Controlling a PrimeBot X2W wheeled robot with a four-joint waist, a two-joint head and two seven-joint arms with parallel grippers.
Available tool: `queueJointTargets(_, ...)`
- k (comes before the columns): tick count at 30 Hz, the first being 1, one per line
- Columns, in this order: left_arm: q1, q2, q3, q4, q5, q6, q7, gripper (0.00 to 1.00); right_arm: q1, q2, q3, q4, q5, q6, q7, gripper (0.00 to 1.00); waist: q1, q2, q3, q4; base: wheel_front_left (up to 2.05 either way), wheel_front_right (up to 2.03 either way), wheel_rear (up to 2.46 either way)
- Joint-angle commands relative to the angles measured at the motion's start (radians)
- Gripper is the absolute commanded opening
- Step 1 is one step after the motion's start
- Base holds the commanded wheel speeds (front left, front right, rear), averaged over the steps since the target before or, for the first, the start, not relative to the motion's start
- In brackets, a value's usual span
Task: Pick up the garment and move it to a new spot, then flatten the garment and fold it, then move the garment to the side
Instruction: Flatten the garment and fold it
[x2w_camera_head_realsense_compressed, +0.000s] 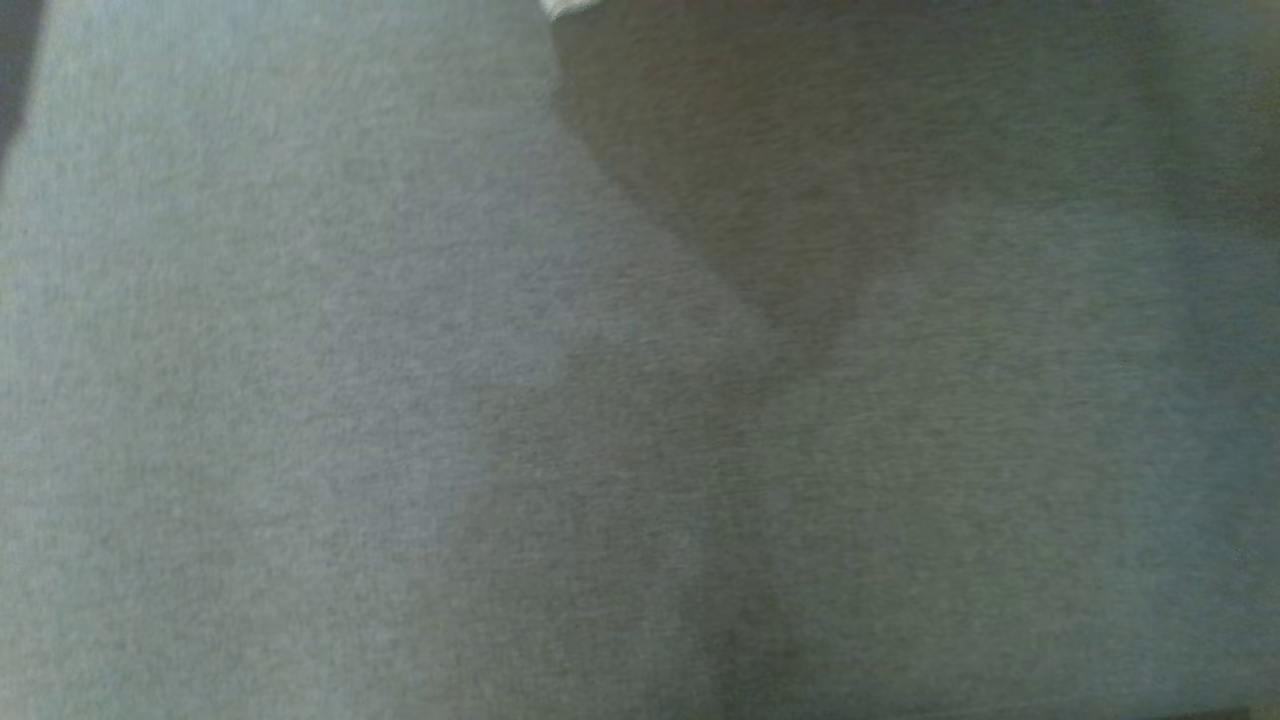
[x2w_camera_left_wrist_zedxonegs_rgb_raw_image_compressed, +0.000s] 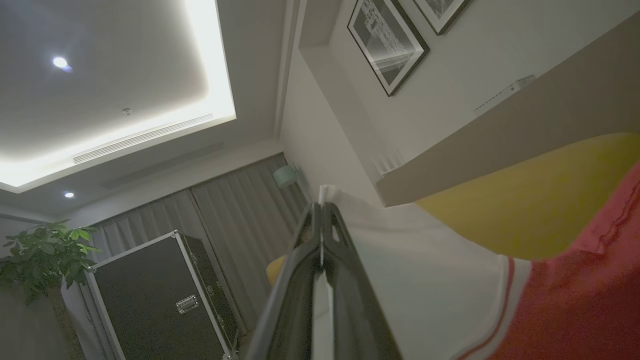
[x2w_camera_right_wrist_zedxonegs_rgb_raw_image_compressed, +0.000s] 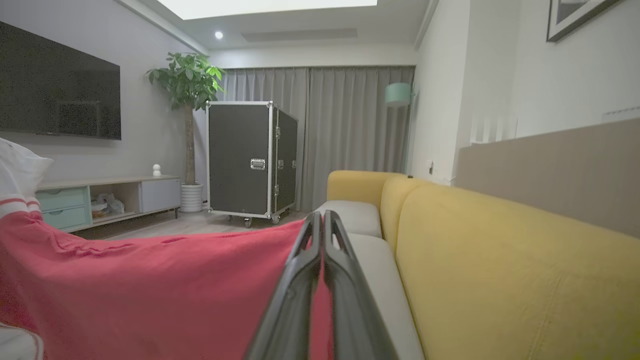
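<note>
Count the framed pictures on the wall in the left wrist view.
2. One dark-framed picture hangs at the top centre-right; a second framed picture sits just right of it, cut by the top edge. Others may lie outside the frame.

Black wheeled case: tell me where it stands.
In the right wrist view the black wheeled case stands on the floor before the grey curtains, right of the potted plant, beyond the yellow sofa.

Right of my right gripper (x2w_camera_right_wrist_zedxonegs_rgb_raw_image_compressed: 322, 220): yellow sofa back (x2w_camera_right_wrist_zedxonegs_rgb_raw_image_compressed: 500, 260) walls that side.
Ahead of it: grey seat cushions (x2w_camera_right_wrist_zedxonegs_rgb_raw_image_compressed: 370, 240) run open.
Left of it: red garment (x2w_camera_right_wrist_zedxonegs_rgb_raw_image_compressed: 150, 285) fills the space.
Around my left gripper (x2w_camera_left_wrist_zedxonegs_rgb_raw_image_compressed: 322, 210): white cloth (x2w_camera_left_wrist_zedxonegs_rgb_raw_image_compressed: 425, 280) presses close.
</note>
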Motion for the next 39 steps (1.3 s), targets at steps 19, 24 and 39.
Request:
queueJointTargets(19, 0.979, 0.296, -0.013, -0.547, -0.056, 0.137, -0.004, 0.0, 0.823, 0.031, -0.281, -0.182, -0.076, -0.001, -0.005, 0.0, -0.0004, 0.0, -0.188, 0.007, 0.0, 0.0, 0.0)
queueJointTargets(24, 1.182, 0.316, -0.044, -0.616, -0.078, 0.197, -0.004, 0.0, 0.997, 0.041, -0.298, -0.23, -0.095, -0.001, -0.005, 0.0, -0.0004, 0.0, -0.24, -0.003, 0.0, 0.0, 0.0)
queueJointTargets(39, 1.46, 0.365, -0.122, -0.76, -0.103, 0.277, 0.043, 0.0, 1.361, 0.052, -0.376, -0.344, -0.131, -0.001, -0.005, 0.0, -0.0004, 0.0, -0.286, -0.01, 0.0, 0.0, 0.0)
